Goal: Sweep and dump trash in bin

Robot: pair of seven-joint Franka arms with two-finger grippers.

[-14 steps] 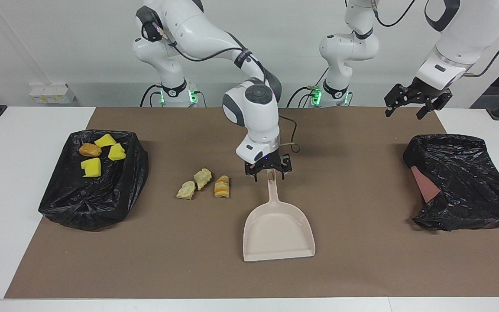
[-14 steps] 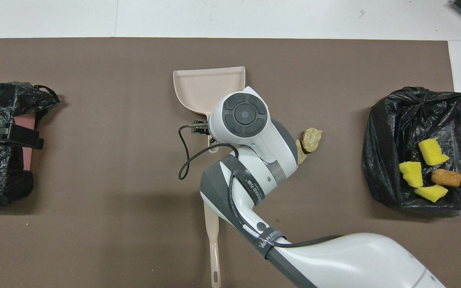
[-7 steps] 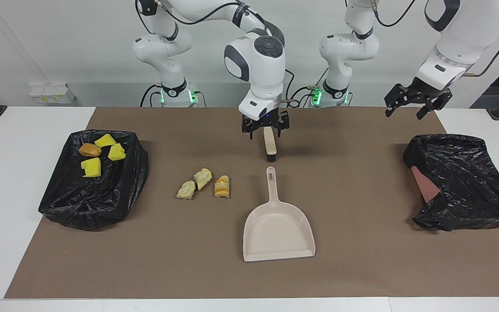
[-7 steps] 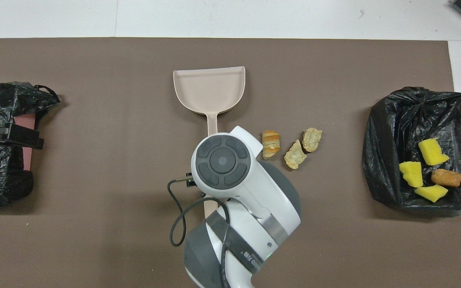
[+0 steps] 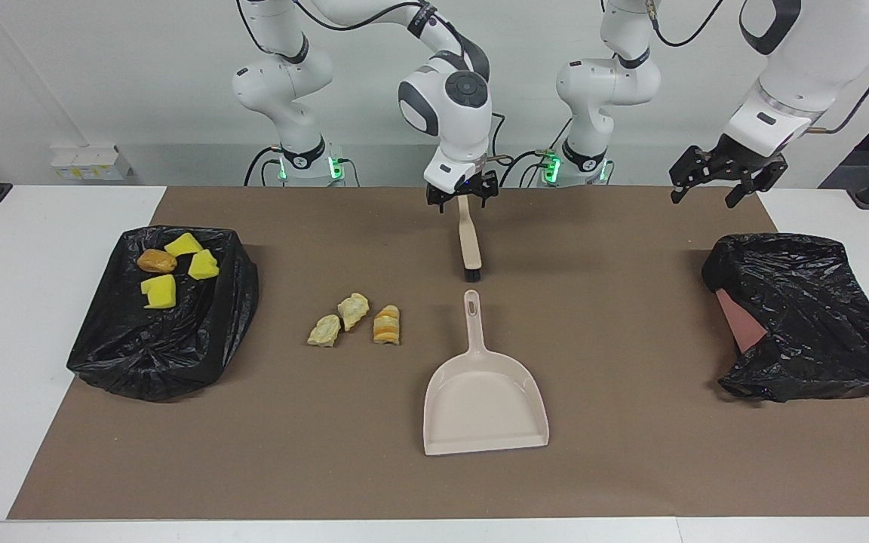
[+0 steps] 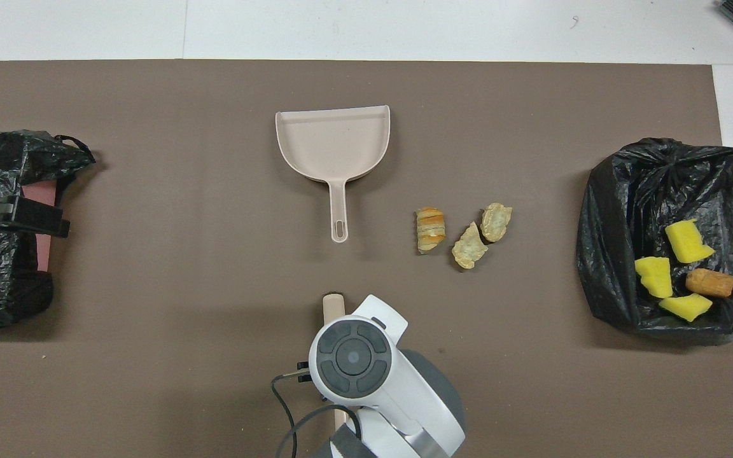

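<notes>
Since the earlier frames, the right end effector (image 5: 462,197) has been retreating toward the robots from the dustpan (image 5: 485,401) handle and is now sitting at the brush (image 5: 468,240) handle's top; it is open above it, not holding it. Over the black bag (image 5: 804,317) at its own end, the left end effector (image 5: 726,176) is hanging released. On the surface (image 5: 631,467), three beige scraps (image 5: 357,320) are lying beside the dustpan handle. Three yellow chunks (image 5: 178,265) and a brown lump (image 5: 156,261) are resting in the bin (image 5: 163,343).
</notes>
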